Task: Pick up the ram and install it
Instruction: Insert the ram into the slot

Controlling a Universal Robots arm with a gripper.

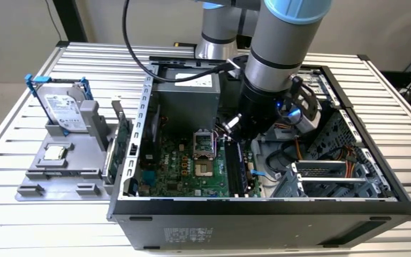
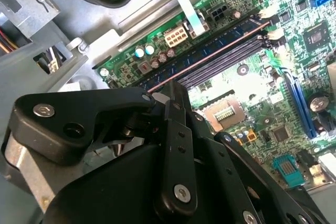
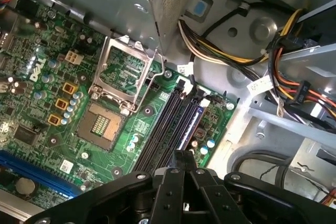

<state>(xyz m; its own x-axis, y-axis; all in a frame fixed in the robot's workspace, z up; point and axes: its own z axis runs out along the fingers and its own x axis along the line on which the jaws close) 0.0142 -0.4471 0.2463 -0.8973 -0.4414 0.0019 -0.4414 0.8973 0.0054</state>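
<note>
Reaching down into the open computer case (image 1: pixel 263 206) with the gripper (image 1: pixel 235 128), low over 1 end of the 4 black memory slots (image 3: pixel 173 124), probably so as to bear straight down along their line. Seen in both wrist views with the claw's fingers drawn together, tip against tip; impossible to tell whether pinching the stick's end or merely pressing on it. Finding the ram (image 1: pixel 235 166) on edge in 1 of those slots, just under the gripper, and in the second wrist view (image 2: pixel 220 52) as a thin copper-tinted edge running away along the slot; cannot tell whether fully seated. Judged as the install step, with the pick-up already done. Inside the case: the green motherboard (image 1: pixel 184 171) lying flat, its processor socket (image 3: pixel 123 74) open and bare, a grey power supply (image 1: pixel 188 101) beyond it, and bundled coloured cables (image 3: pixel 294 82) beside the slots. Outside, on the exterior view's left, a grey parts tray (image 1: pixel 62 176) holding 1 hard drive (image 1: pixel 62 110) with blue rails propped upright and 1 green expansion card (image 1: pixel 122 142) on edge, well apart from the gripper.
</note>
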